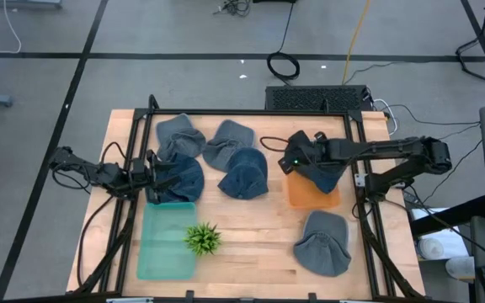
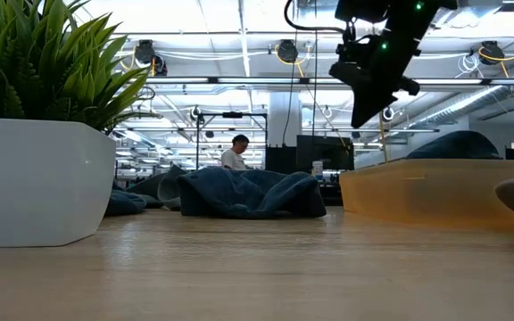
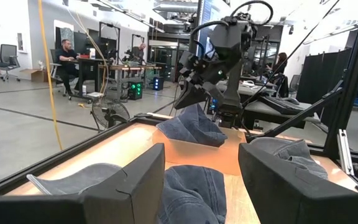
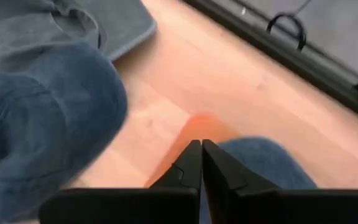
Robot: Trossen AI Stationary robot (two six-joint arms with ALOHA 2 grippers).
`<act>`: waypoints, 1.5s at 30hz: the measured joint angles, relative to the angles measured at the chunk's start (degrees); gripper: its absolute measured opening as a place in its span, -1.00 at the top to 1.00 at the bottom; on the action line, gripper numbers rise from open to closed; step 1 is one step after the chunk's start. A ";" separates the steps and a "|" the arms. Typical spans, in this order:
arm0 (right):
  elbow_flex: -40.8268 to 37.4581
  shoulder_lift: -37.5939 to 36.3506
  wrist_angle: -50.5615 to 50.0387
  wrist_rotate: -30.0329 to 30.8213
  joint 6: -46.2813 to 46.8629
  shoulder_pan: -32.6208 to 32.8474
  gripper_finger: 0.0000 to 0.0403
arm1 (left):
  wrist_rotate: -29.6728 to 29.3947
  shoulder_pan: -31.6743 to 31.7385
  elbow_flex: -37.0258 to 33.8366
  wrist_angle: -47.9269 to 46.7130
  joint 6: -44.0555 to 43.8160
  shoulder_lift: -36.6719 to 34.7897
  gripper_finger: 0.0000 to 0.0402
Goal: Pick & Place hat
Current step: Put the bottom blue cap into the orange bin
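Note:
Several denim hats lie on the wooden table. One blue hat (image 3: 193,126) rests in the orange tray (image 1: 314,197); in the high view my right arm hides it. My right gripper (image 4: 201,152) is shut, with nothing between its fingers. It slants down over that hat (image 4: 260,163) and stands well above the tray (image 2: 426,192) in the low view. My left gripper (image 3: 197,171) waits at the table's left side. It is open, and a dark blue hat (image 1: 181,178) lies ahead of its fingers.
A green tray (image 1: 167,240) sits at the near left with a potted plant (image 1: 202,239) beside it. More hats lie at the far middle (image 1: 228,141) and near right (image 1: 322,242). A black frame (image 1: 251,112) edges the table. People sit in the room beyond.

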 joint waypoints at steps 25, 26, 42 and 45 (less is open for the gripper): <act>-2.57 1.84 -34.33 -16.33 15.99 8.34 1.00 | 0.00 0.01 0.00 -0.01 0.00 0.00 -0.07; -3.99 2.28 -33.77 -15.78 15.66 8.41 1.00 | 0.02 0.01 0.00 0.03 0.00 0.00 -0.07; -9.98 10.03 -14.75 -25.37 9.85 9.21 1.00 | 0.00 0.02 0.00 -0.01 0.00 0.00 -0.07; -9.98 10.04 -11.37 -25.81 9.66 9.21 1.00 | 0.00 0.00 0.00 -0.01 0.00 0.00 -0.07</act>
